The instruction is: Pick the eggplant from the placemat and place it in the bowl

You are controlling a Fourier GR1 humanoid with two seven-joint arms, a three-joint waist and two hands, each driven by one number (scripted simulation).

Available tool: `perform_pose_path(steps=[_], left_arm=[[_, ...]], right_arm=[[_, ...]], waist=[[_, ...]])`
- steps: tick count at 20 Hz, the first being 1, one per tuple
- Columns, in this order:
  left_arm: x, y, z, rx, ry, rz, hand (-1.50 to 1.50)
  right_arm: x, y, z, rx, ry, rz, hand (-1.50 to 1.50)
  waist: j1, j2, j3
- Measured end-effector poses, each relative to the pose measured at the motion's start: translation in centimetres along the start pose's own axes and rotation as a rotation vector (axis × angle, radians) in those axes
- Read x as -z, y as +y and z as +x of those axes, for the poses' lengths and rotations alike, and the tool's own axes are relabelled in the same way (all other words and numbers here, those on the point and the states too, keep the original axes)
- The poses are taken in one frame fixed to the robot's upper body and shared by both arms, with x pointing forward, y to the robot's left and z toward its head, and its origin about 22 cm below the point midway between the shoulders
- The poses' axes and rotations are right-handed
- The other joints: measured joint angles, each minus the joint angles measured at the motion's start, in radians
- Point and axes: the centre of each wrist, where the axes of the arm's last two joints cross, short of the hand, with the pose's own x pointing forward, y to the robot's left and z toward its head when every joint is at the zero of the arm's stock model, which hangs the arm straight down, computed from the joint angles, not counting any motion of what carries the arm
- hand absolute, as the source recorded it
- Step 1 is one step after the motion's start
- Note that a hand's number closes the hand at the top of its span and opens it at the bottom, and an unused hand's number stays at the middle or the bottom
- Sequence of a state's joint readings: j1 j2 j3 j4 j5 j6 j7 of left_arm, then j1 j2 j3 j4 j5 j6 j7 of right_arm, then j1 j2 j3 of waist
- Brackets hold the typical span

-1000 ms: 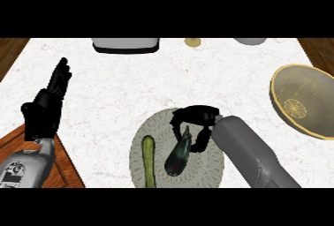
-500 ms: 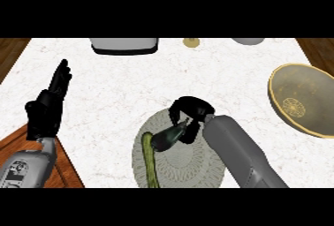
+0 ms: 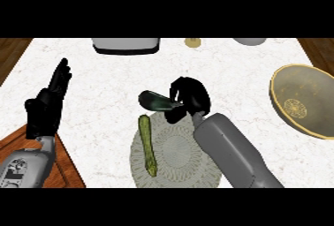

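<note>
Left hand (image 3: 47, 106) rests open at counter's left, fingers up. Green veg (image 3: 149, 145) lies on placemat (image 3: 171, 154). Right hand (image 3: 189, 99) curls round eggplant (image 3: 155, 100), held just past placemat's far edge. Bowl (image 3: 306, 100) sits far right, well apart.

You see a white, speckled stone-like counter (image 3: 111, 79) with a matt finish, edged by brown wood grain. The placemat (image 3: 173, 154) looks woven, pale and ridged. The eggplant (image 3: 155, 100) has dark, glossy skin. The bowl (image 3: 306, 103) shows a dull brass-coloured sheen. The right hand (image 3: 189, 98) is matt black, on a smooth grey forearm.
</note>
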State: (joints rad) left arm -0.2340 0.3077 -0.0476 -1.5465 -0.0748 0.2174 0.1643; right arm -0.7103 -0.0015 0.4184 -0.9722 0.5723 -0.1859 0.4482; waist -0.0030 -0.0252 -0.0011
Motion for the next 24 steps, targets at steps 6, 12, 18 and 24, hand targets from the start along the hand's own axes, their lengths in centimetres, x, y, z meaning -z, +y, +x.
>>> perform_pose_path(steps=[6,12,18,24], left_arm=[[-0.5,0.4,-0.4,0.007,0.009,0.006,0.0],[-0.7,1.0,-0.6,0.002,0.011,0.024,0.0],[-1.1,1.3,-0.2,0.002,-0.006,0.02,0.0],[-0.9,0.4,0.0,-0.002,-0.015,0.013,0.0]], right_arm=[[-2.9,-1.4,5.4,0.108,0.043,-0.295,1.5],[-5.5,-3.7,6.8,0.076,0.108,-0.497,1.5],[-7.4,-8.1,2.8,0.11,0.171,-0.657,1.5],[-7.9,-12.6,-2.3,0.15,0.244,-0.793,1.5]], waist=[[-0.01,0.0,-0.001],[-0.025,0.007,0.0],[-0.017,0.016,0.001],[-0.007,0.023,0.001]])
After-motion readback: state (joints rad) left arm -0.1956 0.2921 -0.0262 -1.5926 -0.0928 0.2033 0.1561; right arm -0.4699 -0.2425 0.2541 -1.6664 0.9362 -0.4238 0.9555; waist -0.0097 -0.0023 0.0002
